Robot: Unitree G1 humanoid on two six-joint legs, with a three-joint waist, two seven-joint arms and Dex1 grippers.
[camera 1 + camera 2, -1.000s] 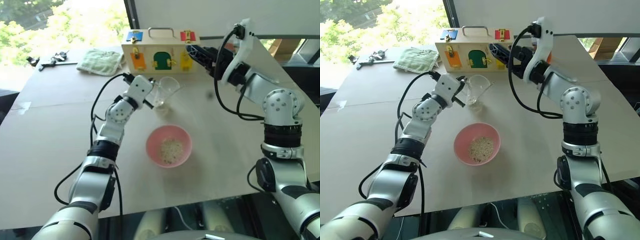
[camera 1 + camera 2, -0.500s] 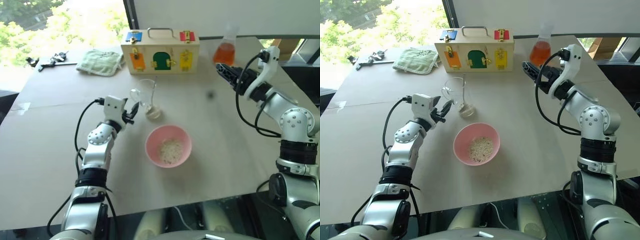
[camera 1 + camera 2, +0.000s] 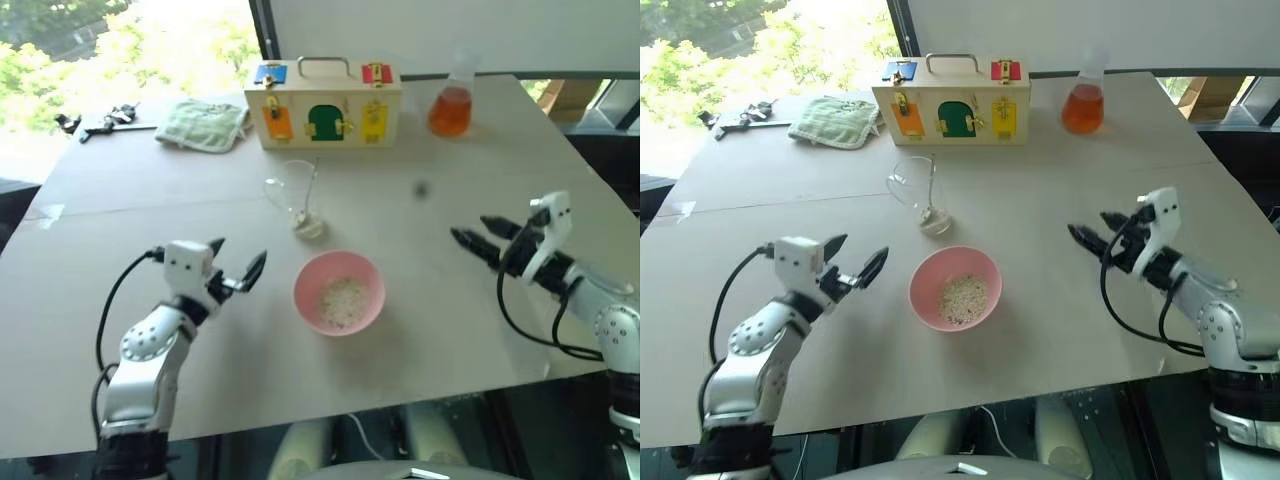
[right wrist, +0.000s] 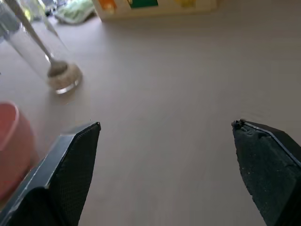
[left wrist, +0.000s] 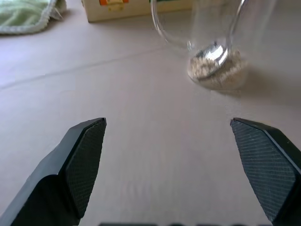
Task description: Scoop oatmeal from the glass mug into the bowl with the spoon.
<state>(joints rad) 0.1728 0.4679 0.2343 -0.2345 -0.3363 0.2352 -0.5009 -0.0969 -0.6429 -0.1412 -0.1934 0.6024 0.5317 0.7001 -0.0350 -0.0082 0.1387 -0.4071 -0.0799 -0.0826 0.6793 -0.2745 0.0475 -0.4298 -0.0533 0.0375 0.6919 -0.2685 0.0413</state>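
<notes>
I'm holding both grippers, left point(image 3: 232, 266) and right point(image 3: 478, 236), spread wide and empty; the spoon point(image 3: 307, 195) in the glass mug point(image 3: 293, 195), frame centre, should be pinched high on its handle.

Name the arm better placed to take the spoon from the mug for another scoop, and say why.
Left, probably. The open left gripper sits nearer the mug and spoon; the right gripper is farther off.

A pale beige table point(image 3: 120, 330) carries everything. At its centre sits the pink bowl point(image 3: 339, 292) of oatmeal point(image 3: 341, 297), with the glass mug point(image 3: 293, 198) at its 11 o'clock, the spoon point(image 3: 306, 200) standing inside. Along the far edge, from 10 to 2 o'clock: dark tools point(image 3: 100, 120), a green cloth point(image 3: 201, 124), a wooden latch box point(image 3: 322, 102), and a flask of orange liquid point(image 3: 451, 103).
</notes>
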